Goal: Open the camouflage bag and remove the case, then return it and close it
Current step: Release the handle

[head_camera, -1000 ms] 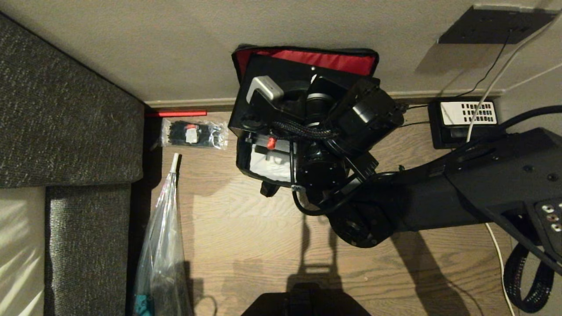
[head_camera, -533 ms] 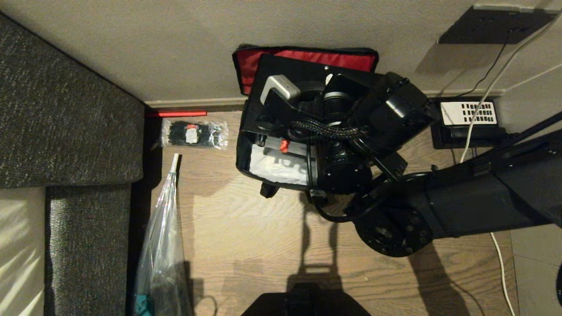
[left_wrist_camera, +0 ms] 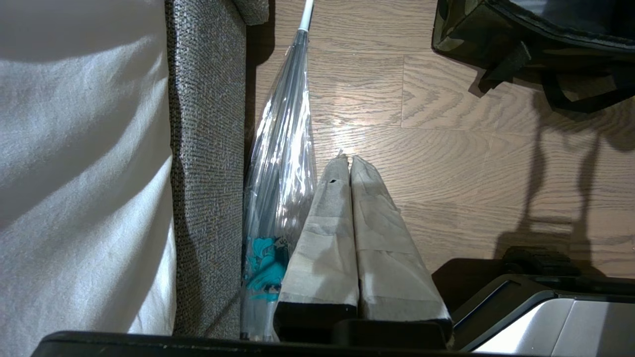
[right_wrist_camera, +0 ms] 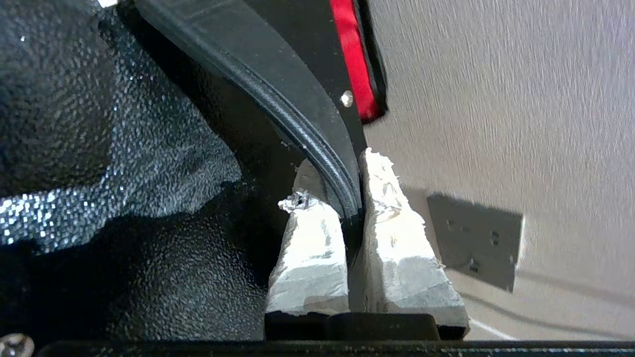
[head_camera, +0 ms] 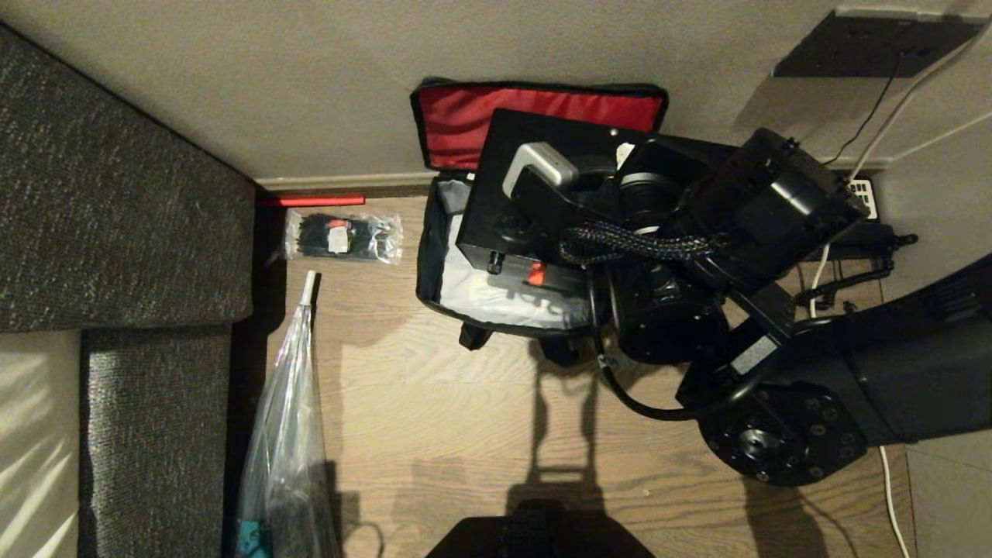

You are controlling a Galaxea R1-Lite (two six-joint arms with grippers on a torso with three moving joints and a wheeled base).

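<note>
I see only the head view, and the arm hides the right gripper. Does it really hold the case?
Observer: Yes. In the right wrist view the right gripper has its fingers pinched on the handle of the case.
Operator: And the left gripper?
Observer: The left gripper is shut and empty, above the floor beside a clear umbrella.
Operator: Is the outside of the camouflage bag visible anywhere?
Observer: Yes, the left wrist view shows the camouflage bag, its black strap lying on the floor.

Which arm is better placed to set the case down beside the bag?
Right: the right gripper is clamped on the case above the camouflage bag. The left gripper hangs shut, far off.
</note>
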